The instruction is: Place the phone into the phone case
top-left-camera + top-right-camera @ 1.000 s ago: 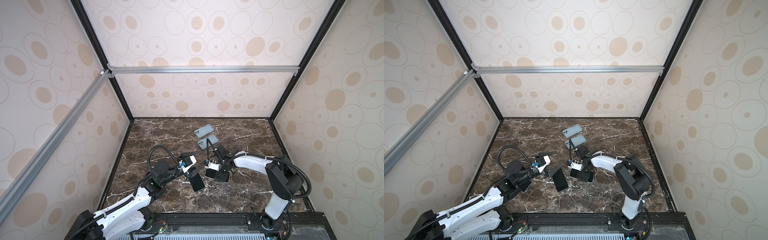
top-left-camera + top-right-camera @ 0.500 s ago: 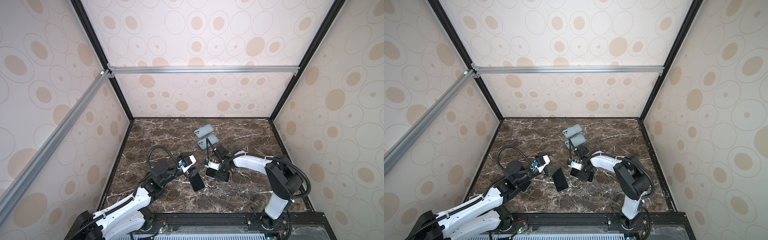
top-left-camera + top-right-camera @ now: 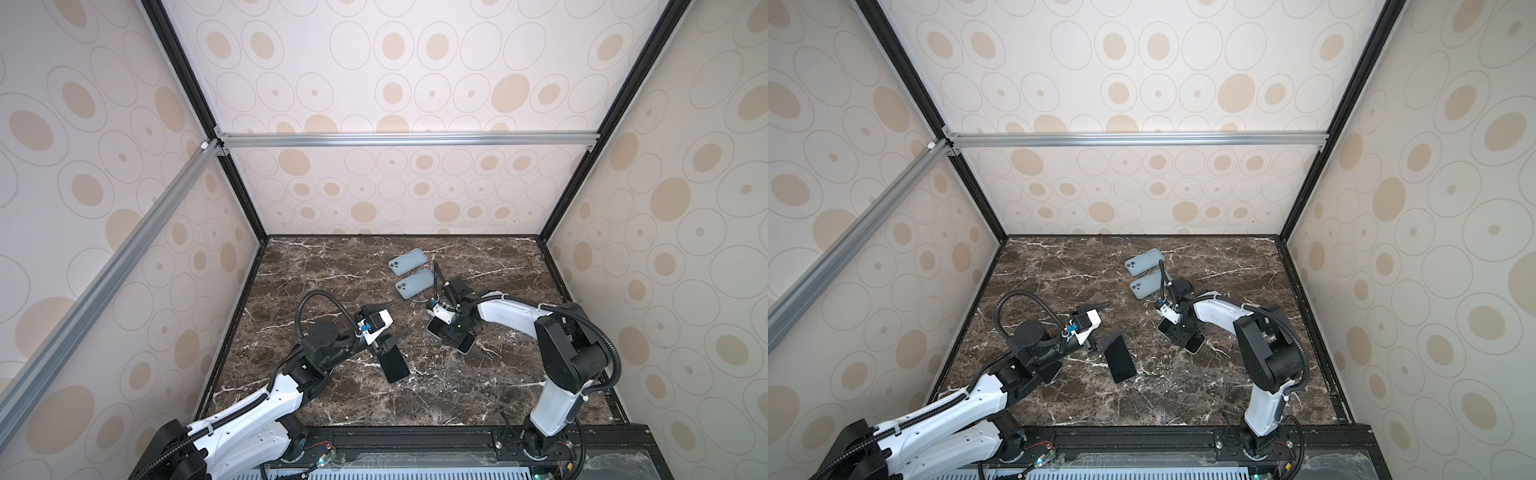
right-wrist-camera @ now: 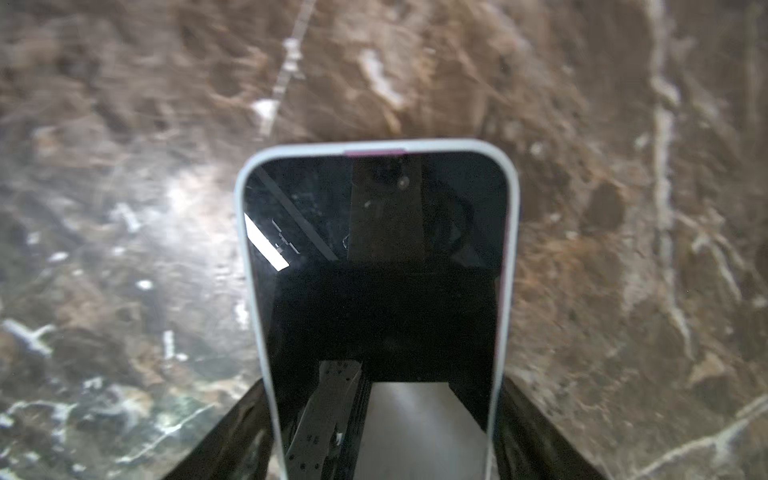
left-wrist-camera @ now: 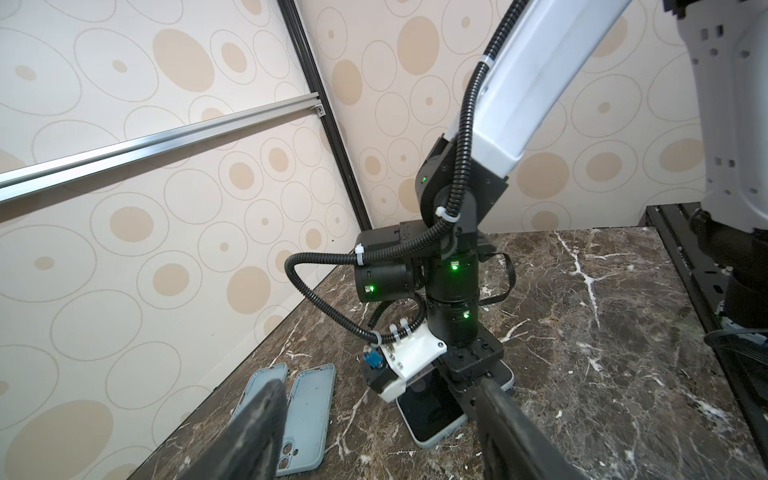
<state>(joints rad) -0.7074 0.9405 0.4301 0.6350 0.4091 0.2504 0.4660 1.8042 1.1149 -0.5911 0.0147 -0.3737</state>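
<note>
Jaws on the left arm stand wide apart with nothing between them. A black phone point(image 3: 393, 365) lies flat on the desk point(image 3: 478, 395) well below their tips, and they do not touch it. I think this arm waits there so it can help.

Far past those tips lie a near blue case point(image 3: 415, 284) and a far blue case point(image 3: 408, 262), side by side and well apart from both arms.

The right jaws point down over a pink phone point(image 4: 374, 270). It sits in a pale case point(image 4: 243, 187), flat on the desk, screen up. One jaw stands close against each long side. I cannot tell if they squeeze it. A thin pink line shows at the far rim, so I think the phone is not pushed fully in. Jaws on both sides would stop it sliding.
</note>
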